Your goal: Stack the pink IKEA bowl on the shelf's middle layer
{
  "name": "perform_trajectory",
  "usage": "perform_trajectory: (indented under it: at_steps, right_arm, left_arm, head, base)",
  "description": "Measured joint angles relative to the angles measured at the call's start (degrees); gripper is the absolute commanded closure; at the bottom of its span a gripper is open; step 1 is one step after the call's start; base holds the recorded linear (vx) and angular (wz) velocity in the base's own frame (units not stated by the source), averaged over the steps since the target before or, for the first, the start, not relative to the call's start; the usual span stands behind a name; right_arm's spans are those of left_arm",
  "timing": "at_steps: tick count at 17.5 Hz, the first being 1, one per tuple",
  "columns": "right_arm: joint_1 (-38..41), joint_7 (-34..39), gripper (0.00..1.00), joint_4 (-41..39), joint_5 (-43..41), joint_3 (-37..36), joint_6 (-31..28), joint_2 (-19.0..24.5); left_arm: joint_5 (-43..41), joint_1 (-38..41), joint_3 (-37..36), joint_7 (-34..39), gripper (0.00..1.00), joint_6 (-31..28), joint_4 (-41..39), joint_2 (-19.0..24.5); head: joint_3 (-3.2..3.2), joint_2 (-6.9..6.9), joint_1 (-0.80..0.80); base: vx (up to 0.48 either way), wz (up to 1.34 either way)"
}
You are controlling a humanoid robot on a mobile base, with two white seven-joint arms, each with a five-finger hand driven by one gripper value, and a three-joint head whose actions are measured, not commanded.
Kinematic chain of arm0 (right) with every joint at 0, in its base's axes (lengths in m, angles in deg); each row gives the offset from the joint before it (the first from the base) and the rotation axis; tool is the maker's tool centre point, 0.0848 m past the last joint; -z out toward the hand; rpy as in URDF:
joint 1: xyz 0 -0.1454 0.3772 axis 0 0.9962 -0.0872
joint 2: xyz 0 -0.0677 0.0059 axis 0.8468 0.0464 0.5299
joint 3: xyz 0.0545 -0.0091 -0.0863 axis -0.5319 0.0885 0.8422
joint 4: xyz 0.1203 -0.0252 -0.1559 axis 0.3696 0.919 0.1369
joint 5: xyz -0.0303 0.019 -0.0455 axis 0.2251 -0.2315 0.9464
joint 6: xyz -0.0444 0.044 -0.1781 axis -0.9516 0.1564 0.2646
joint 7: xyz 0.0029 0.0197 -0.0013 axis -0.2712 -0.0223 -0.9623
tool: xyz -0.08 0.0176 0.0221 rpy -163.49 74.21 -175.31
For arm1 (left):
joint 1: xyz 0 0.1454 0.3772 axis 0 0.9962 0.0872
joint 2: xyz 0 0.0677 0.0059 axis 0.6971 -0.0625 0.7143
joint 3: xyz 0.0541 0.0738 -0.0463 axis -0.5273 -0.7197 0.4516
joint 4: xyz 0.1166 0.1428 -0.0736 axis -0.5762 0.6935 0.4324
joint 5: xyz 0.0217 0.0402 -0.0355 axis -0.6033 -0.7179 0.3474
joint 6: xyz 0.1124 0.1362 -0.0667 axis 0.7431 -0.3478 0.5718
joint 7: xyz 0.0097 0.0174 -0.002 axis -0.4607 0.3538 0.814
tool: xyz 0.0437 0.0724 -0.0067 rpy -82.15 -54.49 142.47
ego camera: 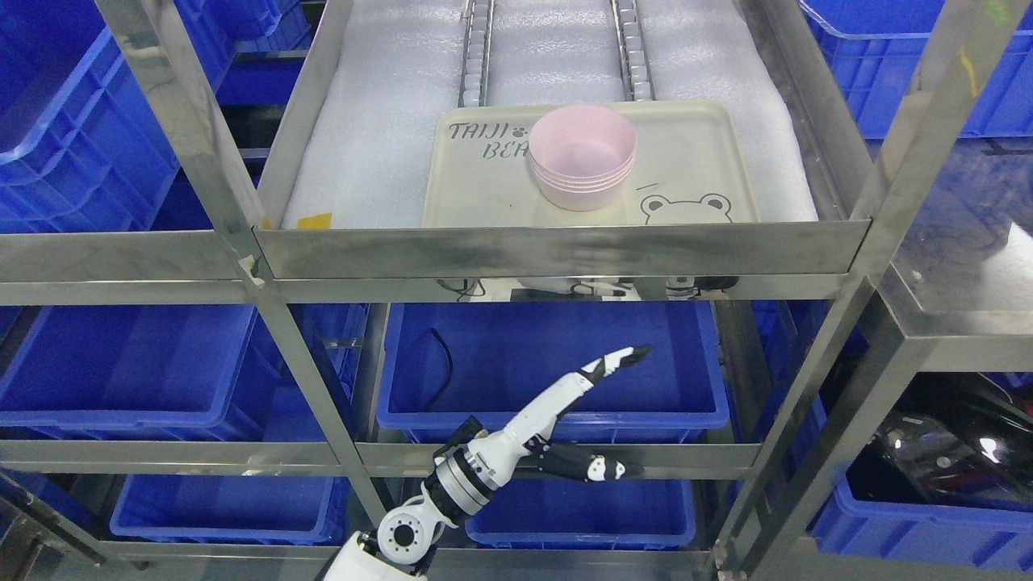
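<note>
steel shelf (pixel 557 250), cream tray (pixel 484 194) holding what looks like four nested pink bowls (pixel 581 157), left hand (pixel 577 403) spread, empty

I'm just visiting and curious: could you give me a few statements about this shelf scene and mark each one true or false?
1. The pink bowls sit nested in a stack on the cream tray. True.
2. The robot hand is holding a pink bowl. False: its fingers are spread and it holds nothing.
3. The robot hand is below the shelf level that carries the tray. True: it shows in front of a blue bin underneath.
4. The tray is plain, with no drawing. False: it has lettering and a bear face.
5. The bins around the rack are red. False: they are blue.
</note>
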Motion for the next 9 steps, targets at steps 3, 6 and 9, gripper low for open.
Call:
perform_trajectory:
  at_steps: [3, 6, 9]
  right_arm:
    - [0.0, 0.0, 0.0, 0.0, 0.0, 0.0, 0.0, 0.0]
    - [0.0, 0.0, 0.0, 0.0, 0.0, 0.0, 0.0, 0.0]
    - [0.0, 0.0, 0.0, 0.0, 0.0, 0.0, 0.0, 0.0]
  left_arm:
    - [0.5, 0.8, 1.4, 10.4, 0.0, -3.3, 1.1, 0.0]
    - [2.3, 2.1, 3.1, 16.9, 0.0, -11.2, 1.1, 0.0]
    - [4.7, 2.9, 4.5, 18.5, 0.0, -20.5, -0.2, 0.0]
  head:
    - [0.0, 0.0, 0.0]
    - [0.0, 0.0, 0.0]
    - [0.0, 0.0, 0.0]
  base:
    - [0.0, 0.0]
    - [0.0, 0.0]
    - [0.0, 0.0]
